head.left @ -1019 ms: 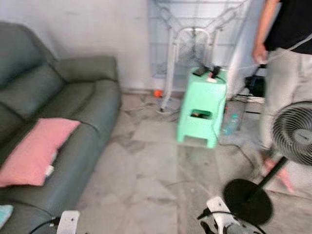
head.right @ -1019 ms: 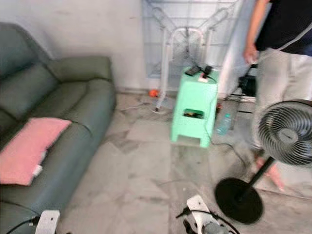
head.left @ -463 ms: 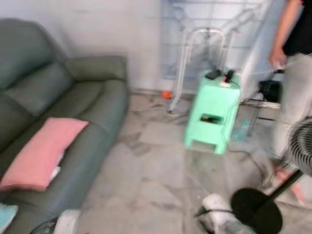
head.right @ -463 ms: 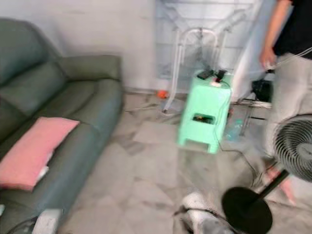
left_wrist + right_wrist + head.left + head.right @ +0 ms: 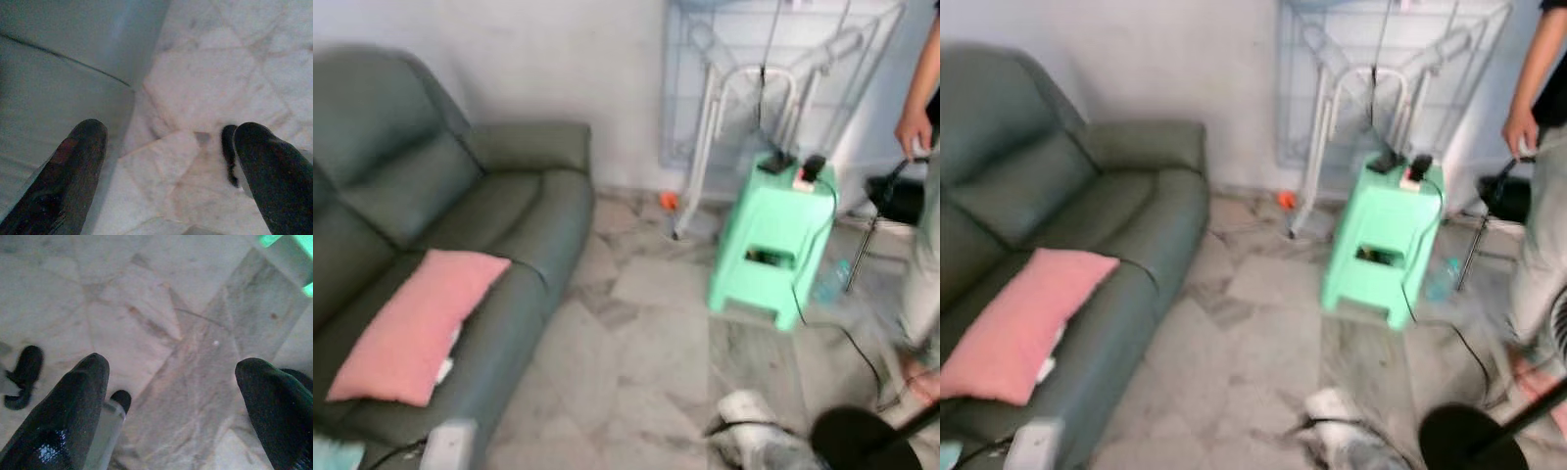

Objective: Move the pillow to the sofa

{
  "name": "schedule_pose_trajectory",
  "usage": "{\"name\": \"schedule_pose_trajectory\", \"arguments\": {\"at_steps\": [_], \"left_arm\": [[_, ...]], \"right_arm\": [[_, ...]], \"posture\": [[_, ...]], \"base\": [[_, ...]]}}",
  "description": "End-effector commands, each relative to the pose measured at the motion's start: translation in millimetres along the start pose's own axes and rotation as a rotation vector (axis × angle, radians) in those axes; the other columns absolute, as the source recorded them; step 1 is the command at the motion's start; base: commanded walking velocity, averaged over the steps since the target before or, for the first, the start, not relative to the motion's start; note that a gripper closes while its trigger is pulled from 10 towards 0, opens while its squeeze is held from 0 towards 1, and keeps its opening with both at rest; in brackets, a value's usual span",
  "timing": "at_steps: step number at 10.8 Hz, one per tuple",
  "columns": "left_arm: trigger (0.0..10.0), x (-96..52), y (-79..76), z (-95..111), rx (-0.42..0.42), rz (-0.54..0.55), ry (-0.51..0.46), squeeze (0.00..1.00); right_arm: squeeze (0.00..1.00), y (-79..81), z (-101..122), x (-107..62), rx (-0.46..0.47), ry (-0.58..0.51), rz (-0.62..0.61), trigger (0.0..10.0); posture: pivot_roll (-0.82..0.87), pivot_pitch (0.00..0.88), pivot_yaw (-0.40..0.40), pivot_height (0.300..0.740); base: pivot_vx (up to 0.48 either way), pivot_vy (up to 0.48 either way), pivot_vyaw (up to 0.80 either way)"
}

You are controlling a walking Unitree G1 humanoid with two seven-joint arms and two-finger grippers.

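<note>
Pink pillow (image 5: 416, 326) lying flat on the seat of the grey-green sofa (image 5: 499, 211), near its front edge. Left gripper (image 5: 166, 161) and right gripper (image 5: 171, 406) hang above the marble floor (image 5: 636, 343), fingers spread wide, holding nothing.

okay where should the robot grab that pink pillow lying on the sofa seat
Probably the pink pillow's front short edge, which lies just short of the green sofa's seat edge. Coming from the floor side, the open left gripper could close over and under that soft, flat edge.
</note>
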State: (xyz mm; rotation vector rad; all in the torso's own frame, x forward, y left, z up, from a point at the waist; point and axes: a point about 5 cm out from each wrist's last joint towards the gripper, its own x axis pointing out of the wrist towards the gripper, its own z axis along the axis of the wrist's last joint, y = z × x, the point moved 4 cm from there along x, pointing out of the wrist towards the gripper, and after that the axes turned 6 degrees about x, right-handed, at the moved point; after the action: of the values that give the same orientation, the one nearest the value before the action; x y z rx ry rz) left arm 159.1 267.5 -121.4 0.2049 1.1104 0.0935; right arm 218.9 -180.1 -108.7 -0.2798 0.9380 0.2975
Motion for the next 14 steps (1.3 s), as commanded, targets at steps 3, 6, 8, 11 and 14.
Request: {"name": "schedule_pose_trajectory", "arguments": {"at_steps": [3, 6, 8, 11, 14], "left_arm": [[10.0, 2.0, -6.6, 16.9, 0.010, -0.018, -0.044, 0.00], [10.0, 1.9, -5.1, 18.6, 0.031, -0.011, -0.052, 0.00], [10.0, 1.8, -4.2, 18.2, 0.043, -0.005, -0.048, 0.00], [10.0, 1.7, -1.9, 20.3, 0.033, 0.001, -0.058, 0.00], [10.0, 2.1, -3.6, 24.0, -0.002, -0.008, -0.066, 0.00]], "right_arm": [[0.00, -15.0, 0.8, -2.6, -0.012, 0.003, -0.030, 10.0], [0.00, -14.3, 1.2, -2.3, -0.015, 0.004, -0.027, 10.0], [0.00, -14.1, 1.0, -2.3, -0.022, 0.007, -0.026, 10.0], [0.00, -14.1, 0.5, -2.4, -0.032, 0.009, -0.025, 10.0], [0.00, -15.1, -1.0, -2.5, -0.025, 0.020, -0.028, 10.0]], "posture": [[-0.17, 0.000, 0.033, 0.740], [-0.17, 0.000, 0.034, 0.740], [-0.17, 0.000, 0.034, 0.740], [-0.17, 0.000, 0.035, 0.740], [-0.17, 0.000, 0.033, 0.740]], "base": [[0.412, 0.242, 0.00], [0.272, 0.167, 0.00], [0.000, 0.000, 0.00], [0.000, 0.000, 0.00], [0.000, 0.000, -0.53]]}}
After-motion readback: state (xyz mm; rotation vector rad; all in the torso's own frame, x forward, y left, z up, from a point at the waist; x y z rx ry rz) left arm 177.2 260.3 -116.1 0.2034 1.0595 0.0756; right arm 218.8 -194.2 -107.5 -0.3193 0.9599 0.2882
